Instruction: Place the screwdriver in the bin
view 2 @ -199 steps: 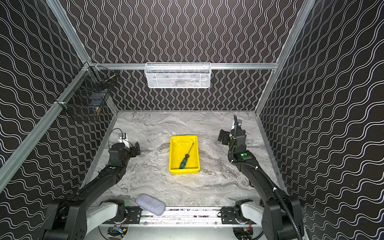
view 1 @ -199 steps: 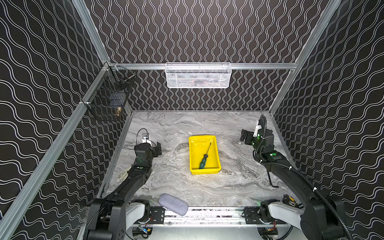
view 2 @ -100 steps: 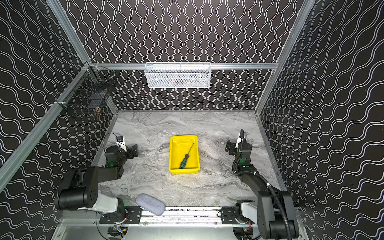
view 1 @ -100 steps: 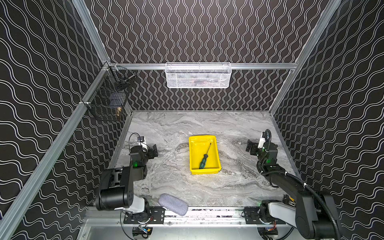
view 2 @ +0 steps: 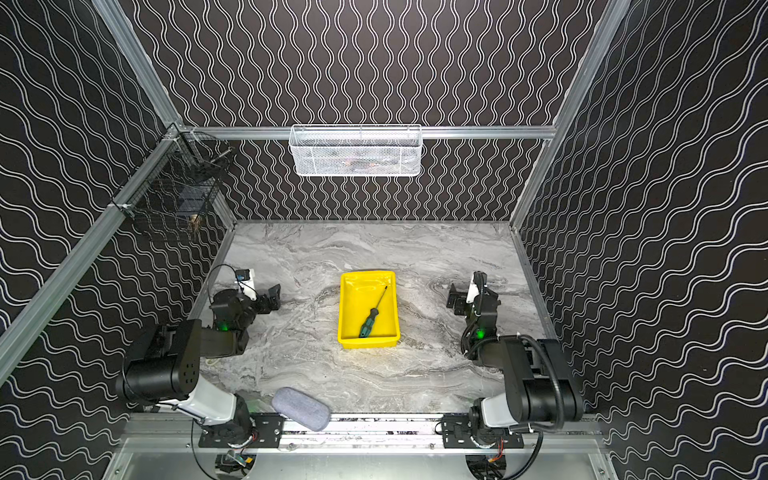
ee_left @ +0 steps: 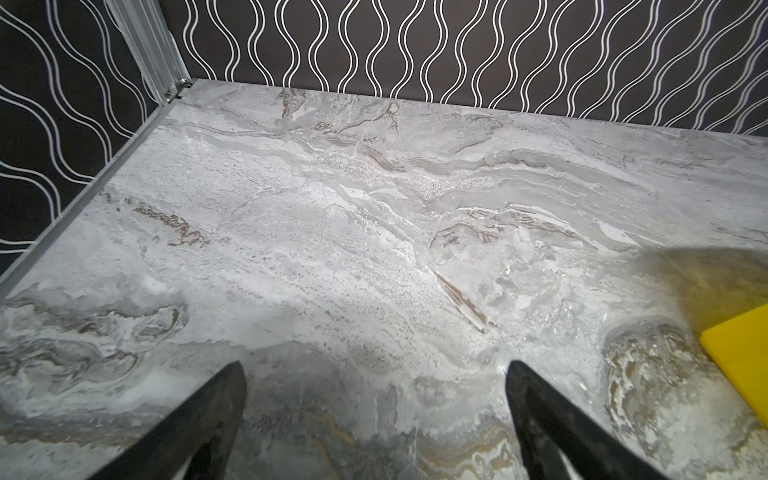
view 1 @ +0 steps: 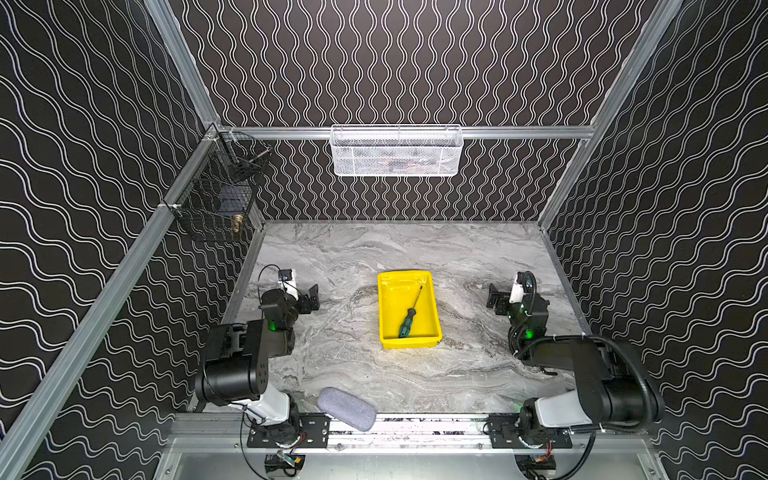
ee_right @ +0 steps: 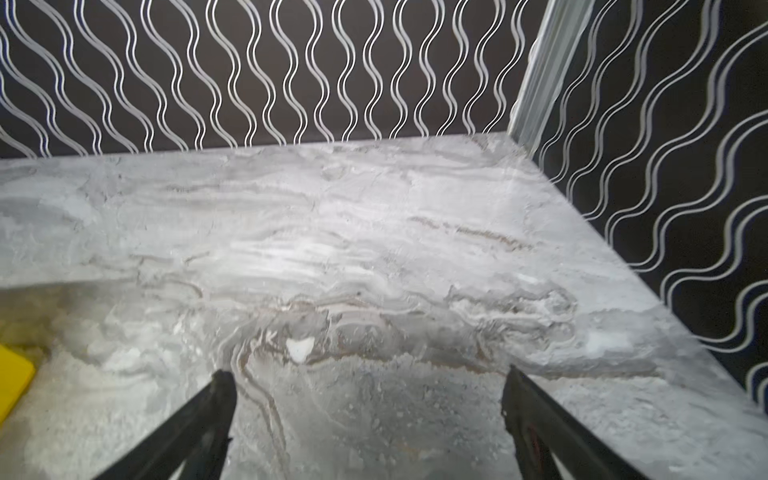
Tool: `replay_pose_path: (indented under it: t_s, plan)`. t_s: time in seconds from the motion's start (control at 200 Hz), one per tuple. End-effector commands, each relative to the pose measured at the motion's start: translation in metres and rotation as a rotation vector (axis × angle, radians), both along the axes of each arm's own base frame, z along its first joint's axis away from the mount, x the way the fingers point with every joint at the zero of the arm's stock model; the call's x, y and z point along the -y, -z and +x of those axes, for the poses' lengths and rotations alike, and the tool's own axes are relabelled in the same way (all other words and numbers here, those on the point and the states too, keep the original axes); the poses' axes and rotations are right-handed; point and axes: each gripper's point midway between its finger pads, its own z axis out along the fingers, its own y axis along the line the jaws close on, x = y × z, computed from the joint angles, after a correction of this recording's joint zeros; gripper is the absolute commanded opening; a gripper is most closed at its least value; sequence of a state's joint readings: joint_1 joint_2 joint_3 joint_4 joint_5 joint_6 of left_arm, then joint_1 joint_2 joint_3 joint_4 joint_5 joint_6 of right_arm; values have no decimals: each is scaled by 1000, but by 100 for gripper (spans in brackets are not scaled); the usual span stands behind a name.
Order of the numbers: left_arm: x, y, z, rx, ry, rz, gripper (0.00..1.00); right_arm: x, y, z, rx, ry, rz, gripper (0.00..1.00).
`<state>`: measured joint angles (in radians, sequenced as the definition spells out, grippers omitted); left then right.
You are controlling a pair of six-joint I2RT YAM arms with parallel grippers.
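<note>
Screwdriver [view 1: 411, 310] lies slanted inside the yellow bin [view 1: 409, 343] on the bench [view 1: 353, 257]; left claw [view 1: 311, 297] and right claw [view 1: 496, 299] both gape wide, empty, well apart from it.

No text, label, brand, number or sign can be read in any of the views. Any print on the handle of the screwdriver [view 1: 410, 311], at the centre of both top views, is too small to tell. The same holds for the small blue part [view 1: 285, 274] on the left arm, left of centre in a top view.
</note>
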<state>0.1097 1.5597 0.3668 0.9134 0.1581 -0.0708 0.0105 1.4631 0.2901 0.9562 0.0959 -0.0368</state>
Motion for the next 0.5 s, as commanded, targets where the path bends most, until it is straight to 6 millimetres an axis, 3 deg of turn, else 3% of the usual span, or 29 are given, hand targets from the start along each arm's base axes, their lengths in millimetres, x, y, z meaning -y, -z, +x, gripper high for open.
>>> replay_pose_path:
  t_s: [0.0,0.11,0.15,0.18,0.23,0.495]
  plan:
    - [-5,-8,3,30,-86,112,99,5,-19,5,99,9,18,100]
    - [0,9,0,5,-201,245,99,16,-17,0,140,53,28,100]
    - [5,1,4,66,-195,267,99,13,-13,2,98,42,33,100]
    - [7,10,0,-7,-184,264,99,12,-12,4,92,30,37,100]
    - [7,4,3,42,-183,252,99,12,-16,5,125,30,32,100]
    - [5,6,2,31,-183,257,99,15,-16,4,127,48,27,100]
